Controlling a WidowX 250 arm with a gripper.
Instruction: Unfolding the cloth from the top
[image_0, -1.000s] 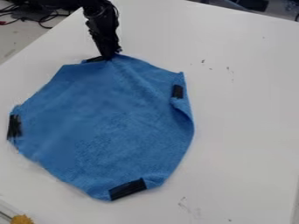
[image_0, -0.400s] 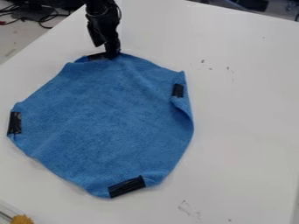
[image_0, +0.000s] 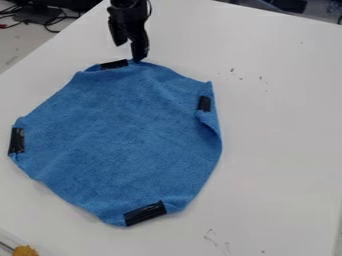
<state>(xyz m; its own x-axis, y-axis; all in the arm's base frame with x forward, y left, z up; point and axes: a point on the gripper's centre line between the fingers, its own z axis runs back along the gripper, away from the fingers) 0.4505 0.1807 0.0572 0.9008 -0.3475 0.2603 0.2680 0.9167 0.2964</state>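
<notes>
"Where's the cloth now?"

"Spread over the left and middle of the desk, nearly flat. There's a black strip at each of four places: the far strip, the left strip, the near strip and the right strip. By the right strip the edge is rumpled and turned in."

"And the claw?"

"At the cloth's far edge, just right of the far strip. Its fingers are clearly parted, partway open I'd say, with nothing between them. One tip is right at the edge; I can't tell if it touches."

"So what's changed?"

"A second ago the fingers were together on that edge. They've since come apart, and the claw has lifted and shifted a little to the right, so the far strip shows whole. The near edge has crept slightly toward the far side, too."

"Meaning it's done?"

"The pull from the top looks finished, and the cloth mostly unfolded. I'd back the claw straight off, gently, as that low tip could snag the edge. The right-hand fold might want one more tug."

"Anything else about?"

"Something fluffy and yellow at near left, and cables beyond the desk, far left."
</notes>
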